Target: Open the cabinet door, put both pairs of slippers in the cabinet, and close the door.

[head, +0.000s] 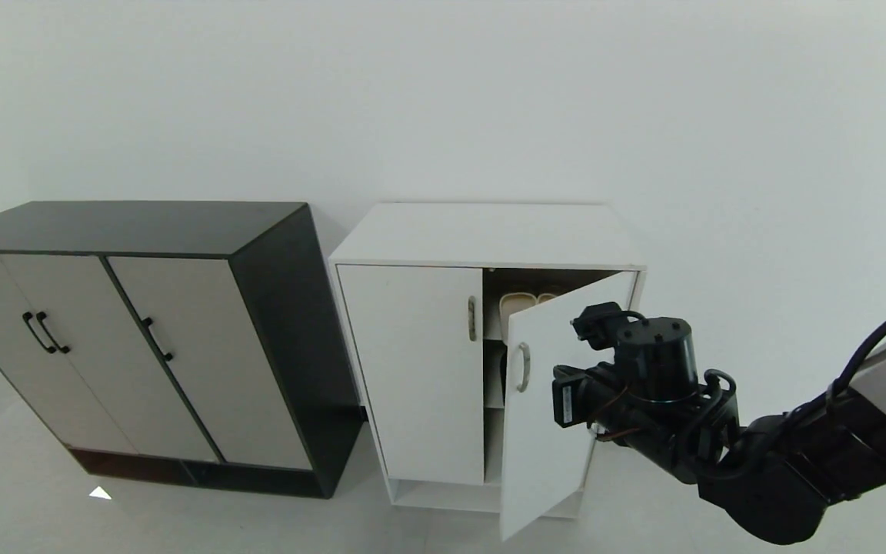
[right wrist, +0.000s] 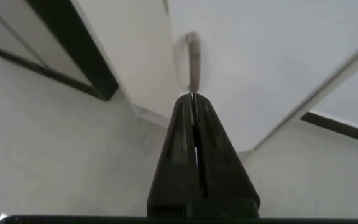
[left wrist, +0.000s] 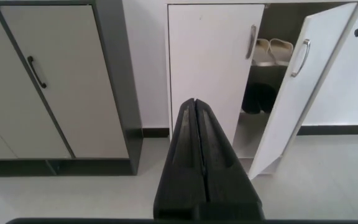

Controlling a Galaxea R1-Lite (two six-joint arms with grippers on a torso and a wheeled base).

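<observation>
The white cabinet door (head: 558,400) stands ajar, with beige slippers (head: 524,302) inside above a dark pair (left wrist: 260,96). The right hand (right wrist: 194,99), closed and empty, is close before the door, whose upright handle (head: 523,367) lies at nine o'clock of it. The left hand (left wrist: 195,106), also closed, is farther off.

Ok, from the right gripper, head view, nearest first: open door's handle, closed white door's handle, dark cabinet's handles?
From the right gripper:
1. Open door's handle, just ahead.
2. Closed white door's handle, further left.
3. Dark cabinet's handles, far left.
</observation>
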